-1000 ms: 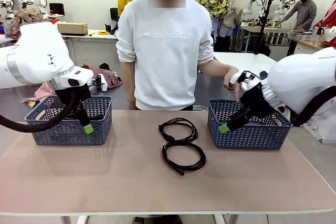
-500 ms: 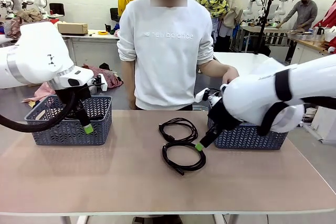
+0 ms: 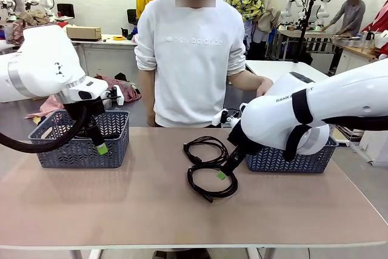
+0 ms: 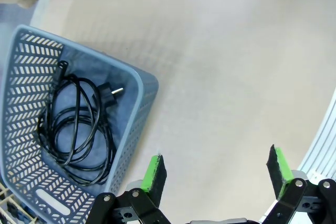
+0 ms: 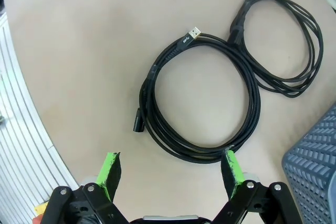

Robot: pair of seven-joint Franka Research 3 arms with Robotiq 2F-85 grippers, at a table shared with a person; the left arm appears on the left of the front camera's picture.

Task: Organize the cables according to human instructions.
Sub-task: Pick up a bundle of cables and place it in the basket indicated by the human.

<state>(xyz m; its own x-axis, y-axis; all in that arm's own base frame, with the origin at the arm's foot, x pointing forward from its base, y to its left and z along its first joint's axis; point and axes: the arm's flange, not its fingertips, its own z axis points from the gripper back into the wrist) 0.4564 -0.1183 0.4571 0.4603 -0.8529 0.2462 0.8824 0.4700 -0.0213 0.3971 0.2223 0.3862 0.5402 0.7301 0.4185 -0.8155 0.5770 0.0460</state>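
Leaving the right basket (image 3: 285,159), the right end effector (image 3: 222,174) now hangs spread over the coiled USB cable (image 3: 212,183) mid-tabletop (image 3: 121,210). Leftmost, the left end effector (image 3: 100,148) hovers spread beside the left basket (image 3: 115,144), which holds a power cord (image 4: 79,129). A second coiled cable (image 3: 206,150) lies just beyond the USB one.

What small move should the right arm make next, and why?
Probably lower the open right pincer onto the nearer coiled black cable lying on the beige table: it hovers just above that coil's edge, holding nothing, and the coil lies loose.
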